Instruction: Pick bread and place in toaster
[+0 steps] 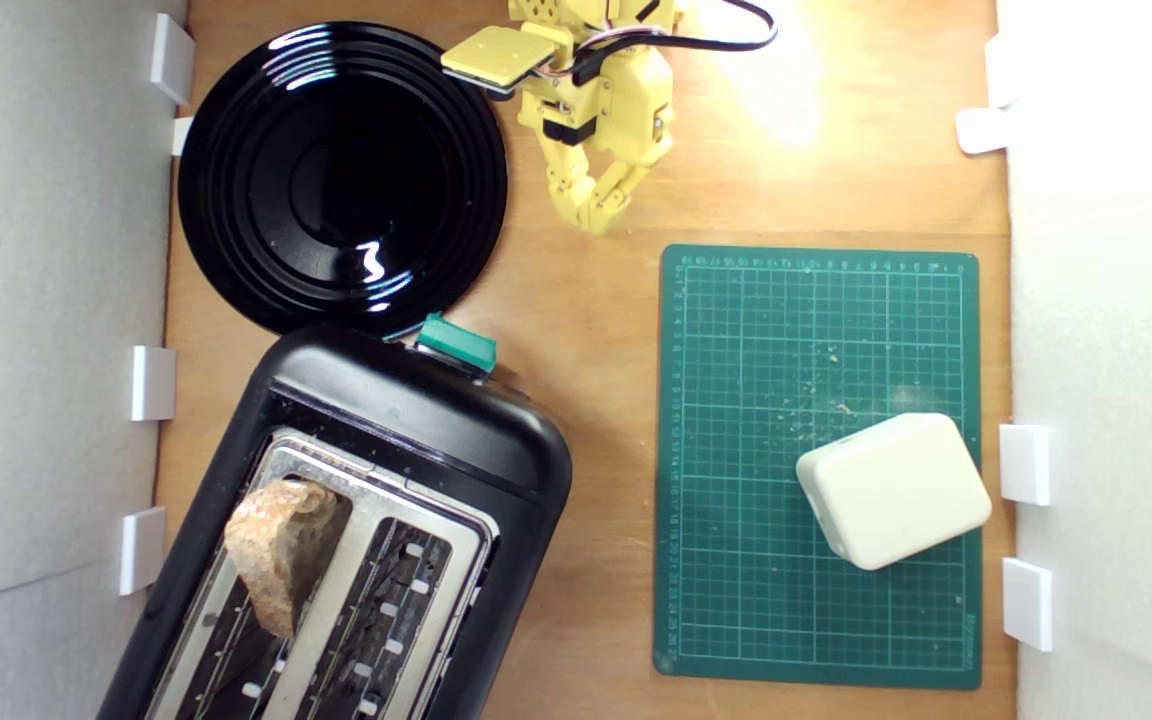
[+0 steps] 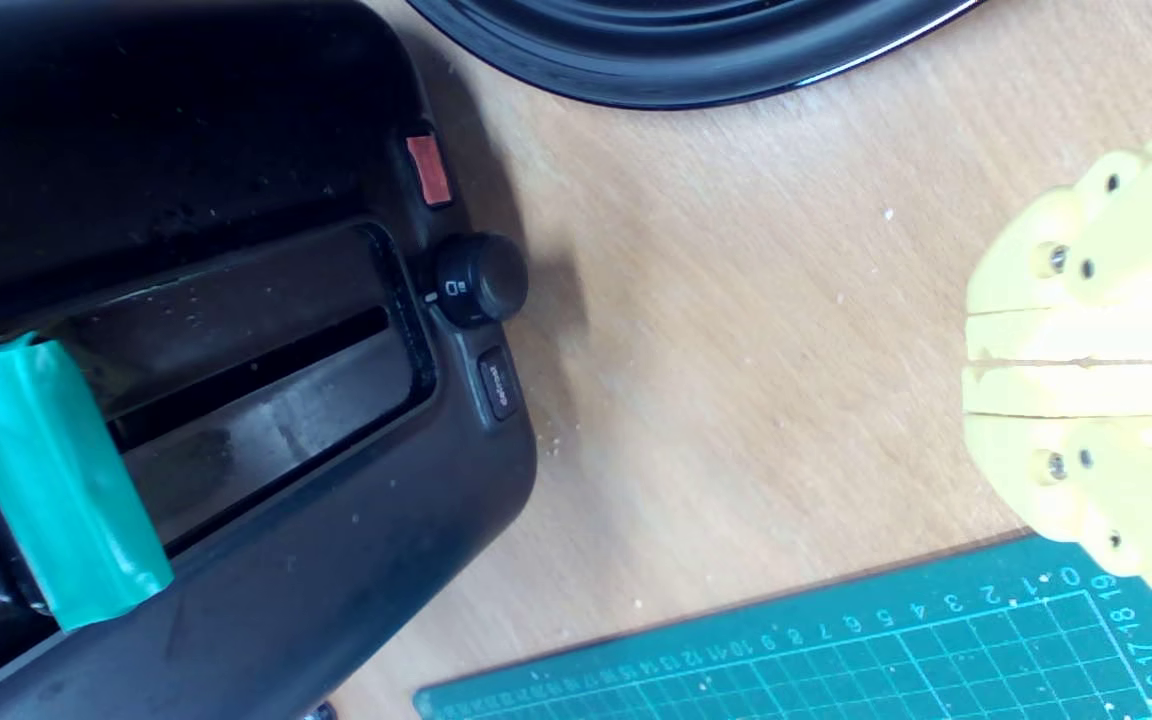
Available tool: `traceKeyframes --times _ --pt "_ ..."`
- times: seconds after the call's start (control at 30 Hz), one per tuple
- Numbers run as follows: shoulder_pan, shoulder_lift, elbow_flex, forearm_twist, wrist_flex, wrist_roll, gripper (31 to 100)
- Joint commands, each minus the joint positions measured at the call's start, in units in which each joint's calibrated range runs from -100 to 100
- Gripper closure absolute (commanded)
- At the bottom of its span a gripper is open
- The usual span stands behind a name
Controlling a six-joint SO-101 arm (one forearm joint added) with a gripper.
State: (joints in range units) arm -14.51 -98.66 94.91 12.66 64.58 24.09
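The bread (image 1: 283,550), a half slice with a brown crust, stands tilted in one slot of the black toaster (image 1: 406,420) at the exterior view's lower left, sticking up above the silver top plate. The toaster's teal lever knob (image 1: 456,343) (image 2: 51,480) faces the arm. My yellow gripper (image 1: 598,222) (image 2: 976,360) hangs over bare wood between the plate and the mat, well away from the bread. Its fingers (image 2: 1076,335) are pressed together with nothing between them. The wrist view shows the toaster's end (image 2: 266,330) with its dial and buttons.
A round black plate (image 1: 341,180) lies at the exterior view's upper left, touching the toaster. A green cutting mat (image 1: 736,560) lies at the right with a white rounded-square block (image 1: 893,489) on it. White walls and brackets border the wooden table (image 1: 596,400).
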Motion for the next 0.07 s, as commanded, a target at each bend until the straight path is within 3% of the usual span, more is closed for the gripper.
traceKeyframes --times 0.0,0.03 --pt "0.08 -0.1 0.36 0.12 0.27 -0.21 90.2" --pt "0.08 -0.1 0.36 0.12 0.27 -0.21 90.2"
